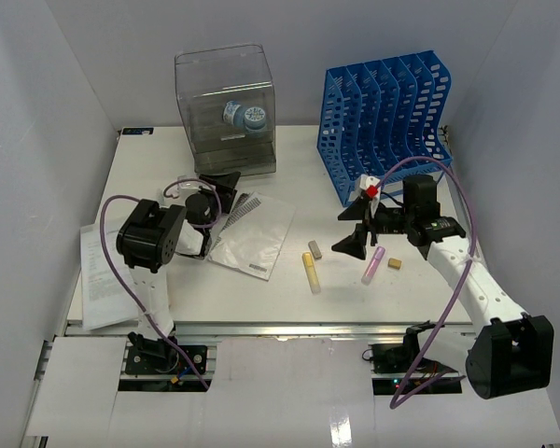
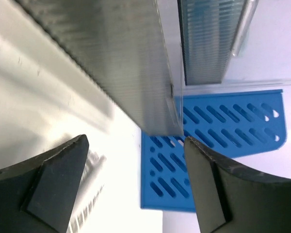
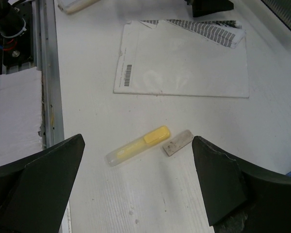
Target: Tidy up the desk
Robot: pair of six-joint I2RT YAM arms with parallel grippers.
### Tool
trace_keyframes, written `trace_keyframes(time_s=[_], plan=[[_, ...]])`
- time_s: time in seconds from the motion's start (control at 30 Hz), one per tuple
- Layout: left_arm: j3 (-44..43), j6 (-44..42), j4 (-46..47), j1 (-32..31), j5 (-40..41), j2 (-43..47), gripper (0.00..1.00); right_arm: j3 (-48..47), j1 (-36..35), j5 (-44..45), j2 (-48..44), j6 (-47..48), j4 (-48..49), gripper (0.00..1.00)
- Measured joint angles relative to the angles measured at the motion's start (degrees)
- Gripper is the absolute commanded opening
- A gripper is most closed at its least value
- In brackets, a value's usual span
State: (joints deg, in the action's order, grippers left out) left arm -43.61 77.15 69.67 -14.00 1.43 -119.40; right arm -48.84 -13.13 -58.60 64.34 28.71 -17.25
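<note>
The white desk (image 1: 289,285) carries a yellow highlighter (image 1: 312,273), a grey eraser (image 1: 315,248), a purple highlighter (image 1: 372,264) and a small tan piece (image 1: 394,263). My right gripper (image 1: 353,231) is open and empty, hovering just right of the eraser. In the right wrist view the gripper (image 3: 138,182) has the yellow highlighter (image 3: 138,145) and the eraser (image 3: 177,142) beyond its tips. My left gripper (image 1: 219,189) is open and empty, close to the foot of the clear drawer box (image 1: 226,107). In the left wrist view it (image 2: 136,189) faces the box (image 2: 126,63).
A blue file rack (image 1: 387,117) stands at the back right and shows in the left wrist view (image 2: 218,145). A white booklet in a plastic sleeve (image 1: 252,235) lies left of centre. A printed sheet (image 1: 107,271) lies at the left edge. The metal rail (image 3: 51,73) runs along the front.
</note>
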Motion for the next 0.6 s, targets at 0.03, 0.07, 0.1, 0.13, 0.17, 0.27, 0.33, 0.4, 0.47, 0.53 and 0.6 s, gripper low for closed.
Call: trace_keyframes(time_s=[0.03, 0.07, 0.1, 0.13, 0.17, 0.27, 0.33, 0.4, 0.47, 0.53, 0.6], plan=[[1.2, -0.6, -0.8, 0.0, -0.8, 1.4, 0.98, 0.0, 0.0, 0.7, 0.7, -0.3, 0.1, 1.00], [2.6, -1.4, -1.5, 0.1, -1.4, 3.2, 0.98, 0.0, 0.0, 1.7, 1.7, -0.8, 0.3, 1.00], [4.2, -2.5, -2.3, 0.2, -2.0, 5.4, 0.98, 0.0, 0.0, 2.9, 2.5, -1.4, 0.6, 0.99], [5.7, -3.8, -3.3, 0.2, -2.6, 7.8, 0.98, 0.0, -0.1, 4.0, 3.3, -2.0, 0.8, 0.96], [6.9, -5.4, -4.6, 0.3, -3.2, 10.5, 0.98, 0.0, -0.2, 5.1, 4.2, -2.7, 0.9, 0.95], [9.0, -12.5, -14.8, 0.4, -4.4, 22.1, 0.98, -0.1, -1.7, 12.0, 6.9, -5.4, 1.2, 0.94], [7.4, -17.4, -24.9, 0.5, -4.2, 30.0, 0.98, -0.3, -3.3, 16.7, 9.1, -7.3, 1.1, 0.93], [3.1, -22.4, -36.9, 0.6, -3.4, 36.1, 0.98, -0.4, -4.7, 20.6, 10.9, -9.1, 1.0, 0.98], [-1.3, -28.8, -48.2, 0.8, -1.4, 39.7, 0.97, -0.4, -6.3, 24.1, 12.0, -10.9, 1.0, 0.97], [-3.9, -35.4, -58.0, 1.0, 1.8, 43.0, 0.76, -0.4, -7.6, 27.2, 12.5, -12.8, 1.2, 0.97], [-4.8, -42.1, -67.1, 1.3, 6.0, 46.4, 0.63, -0.5, -8.6, 29.7, 12.8, -14.5, 1.4, 0.96]])
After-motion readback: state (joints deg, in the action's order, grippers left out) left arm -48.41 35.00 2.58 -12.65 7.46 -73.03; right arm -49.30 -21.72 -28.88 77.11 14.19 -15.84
